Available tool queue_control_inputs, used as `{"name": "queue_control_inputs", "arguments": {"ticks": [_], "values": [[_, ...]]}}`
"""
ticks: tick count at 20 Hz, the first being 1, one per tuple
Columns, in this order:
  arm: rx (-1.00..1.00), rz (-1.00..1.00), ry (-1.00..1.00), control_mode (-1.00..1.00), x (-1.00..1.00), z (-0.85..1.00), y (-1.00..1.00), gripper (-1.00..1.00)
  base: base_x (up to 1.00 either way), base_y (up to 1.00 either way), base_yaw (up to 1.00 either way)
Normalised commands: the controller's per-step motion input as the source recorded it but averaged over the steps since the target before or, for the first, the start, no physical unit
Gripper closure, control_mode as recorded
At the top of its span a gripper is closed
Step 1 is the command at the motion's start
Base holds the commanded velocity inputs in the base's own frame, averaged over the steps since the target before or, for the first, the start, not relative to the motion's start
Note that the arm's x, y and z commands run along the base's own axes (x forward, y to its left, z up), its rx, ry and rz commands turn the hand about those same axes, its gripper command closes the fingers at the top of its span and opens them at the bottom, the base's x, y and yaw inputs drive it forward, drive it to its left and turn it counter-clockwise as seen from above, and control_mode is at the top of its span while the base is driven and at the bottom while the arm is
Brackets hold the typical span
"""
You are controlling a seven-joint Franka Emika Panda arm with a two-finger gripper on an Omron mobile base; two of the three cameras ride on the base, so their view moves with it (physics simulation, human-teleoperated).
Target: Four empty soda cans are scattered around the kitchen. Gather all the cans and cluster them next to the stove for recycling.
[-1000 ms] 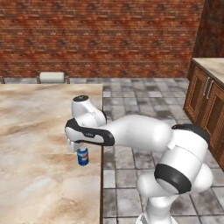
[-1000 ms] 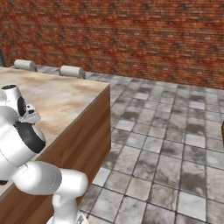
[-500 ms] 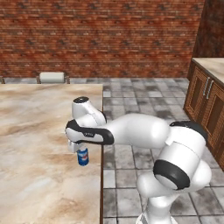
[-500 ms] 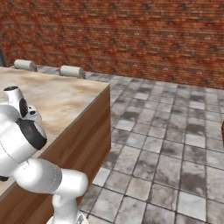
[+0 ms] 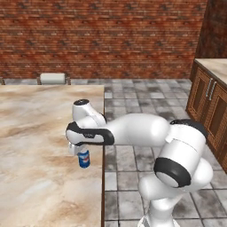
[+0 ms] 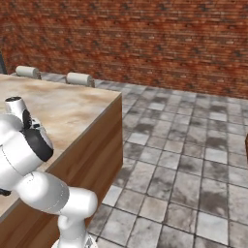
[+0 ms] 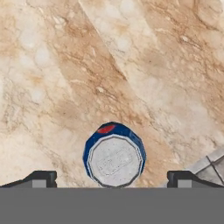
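One soda can [image 7: 114, 155] sits directly beneath the pincer [image 7: 113, 180], centred between its two dark finger tips [image 7: 41, 178], which stand well apart on either side and do not touch it; the jaws are fully spread and grip nothing. Can body is blue with a small red patch near the rim, not plain red; silver faceted top, roughly octagonal in the render, with a faint embossed tab outline. From the left base view the same can [image 5: 84, 158] is an upright short cylinder, blue with a white-and-red band, just under the pincer [image 5: 78, 150] and close to the counter's right edge. Counter [image 5: 35, 177] is polished marble-like stone, beige with rust-brown veining running diagonally, on a wooden side panel [image 6: 92, 155] with visible grain. Floor [image 6: 184, 164] beyond the edge is mottled grey square tile; back wall [image 5: 102, 40] is rough red brick. Wooden cabinet [image 5: 208, 106] with metal handles stands far right of the pincer. Arm [image 5: 142, 133]: glossy white shells with dark joints, rising from the base, forearm stretched level out over the counter edge, wrist bent so the hand points straight down at the can.
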Motion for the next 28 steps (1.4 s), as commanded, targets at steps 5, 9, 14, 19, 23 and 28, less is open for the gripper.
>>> {"name": "queue_control_inputs", "arguments": {"ticks": [5,9,14,19,23,28], "values": [[-0.01,0.0,0.04,-1.0,0.03,-0.09,0.01,-1.0,0.0,0.0,0.0],[-0.01,0.0,0.03,-1.0,0.01,-0.1,0.03,-1.0,0.0,0.0,0.0],[-0.01,0.0,0.02,-1.0,0.01,-0.1,0.03,-1.0,0.0,0.0,0.0],[0.0,0.0,0.02,-1.0,0.03,-0.08,0.0,-1.0,0.0,0.0,0.0],[0.0,0.0,0.01,-1.0,0.03,-0.09,0.01,-1.0,0.0,0.0,0.0],[0.0,0.0,0.01,-1.0,0.03,-0.07,0.01,-1.0,0.0,0.0,0.0]]}}
